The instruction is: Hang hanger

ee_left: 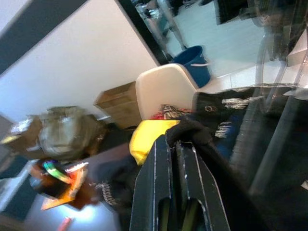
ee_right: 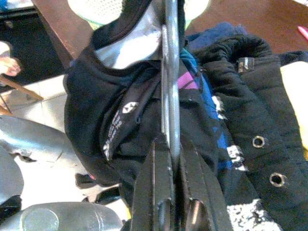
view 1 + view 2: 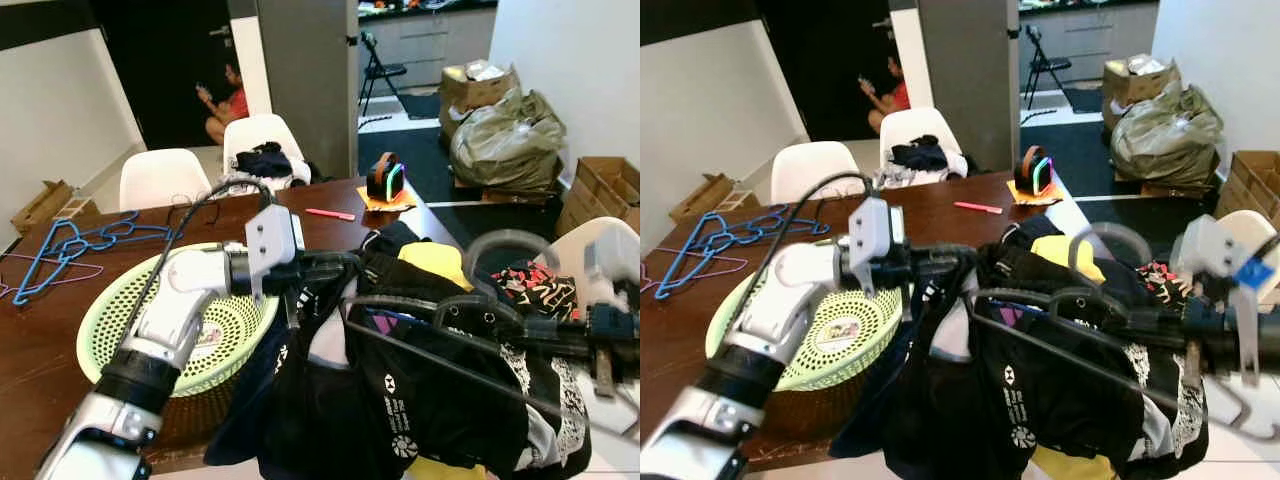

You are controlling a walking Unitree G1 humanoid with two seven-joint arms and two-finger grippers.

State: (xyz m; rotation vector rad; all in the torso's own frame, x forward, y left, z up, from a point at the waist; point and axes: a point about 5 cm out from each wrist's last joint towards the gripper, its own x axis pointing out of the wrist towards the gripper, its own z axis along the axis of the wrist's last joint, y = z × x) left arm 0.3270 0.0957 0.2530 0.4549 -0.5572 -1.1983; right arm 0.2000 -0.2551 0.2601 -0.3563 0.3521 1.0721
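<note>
A grey hanger (image 3: 430,365) is in front of a black printed garment (image 3: 400,410), both held up in front of me over the table's near right end. Its hook (image 3: 500,240) curves up at the right. My right gripper (image 2: 172,144) is shut on the hanger's bar (image 2: 171,72), reaching in from the right (image 3: 470,315). From the left, my left gripper (image 3: 340,265) is shut on the garment's black edge (image 1: 187,131) near the hanger's left end. The garment hangs down behind the hanger's lower bar.
A pale green basket (image 3: 230,330) and several blue hangers (image 3: 70,245) lie on the brown table (image 3: 40,340). More clothes (image 3: 430,260) are piled at its right end. White chairs (image 3: 165,175), boxes and bags (image 3: 505,135) stand beyond. A person (image 3: 225,100) sits in the doorway.
</note>
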